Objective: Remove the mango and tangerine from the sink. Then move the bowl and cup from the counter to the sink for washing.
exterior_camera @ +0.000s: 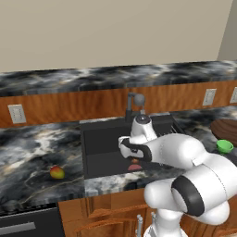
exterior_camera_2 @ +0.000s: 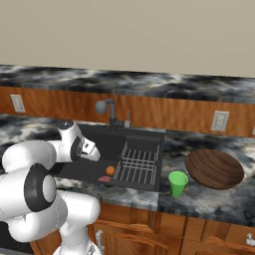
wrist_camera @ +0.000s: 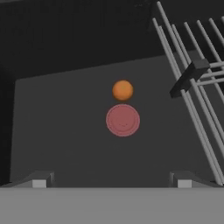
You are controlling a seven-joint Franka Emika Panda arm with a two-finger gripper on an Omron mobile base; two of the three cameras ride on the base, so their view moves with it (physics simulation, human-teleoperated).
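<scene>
The tangerine [wrist_camera: 122, 90] lies on the floor of the black sink [exterior_camera_2: 94, 169], just beyond a red drain disc [wrist_camera: 123, 120] and left of the wire rack [exterior_camera_2: 139, 164]. My gripper [wrist_camera: 111, 183] hangs over the basin, open, its fingertips wide apart with nothing between them, and the tangerine [exterior_camera_2: 110, 170] sits below and ahead of it. The mango [exterior_camera: 57, 172] rests on the marble counter left of the sink [exterior_camera: 99, 139]. The wooden bowl [exterior_camera_2: 214, 168] and green cup [exterior_camera_2: 177, 183] stand on the counter right of the sink.
A dark faucet [exterior_camera_2: 109, 113] rises at the sink's back edge. The wire rack [wrist_camera: 197, 65] covers the basin's right side. Wall outlets [exterior_camera_2: 219, 120] sit on the wooden backsplash. Cabinet fronts run below the counter edge.
</scene>
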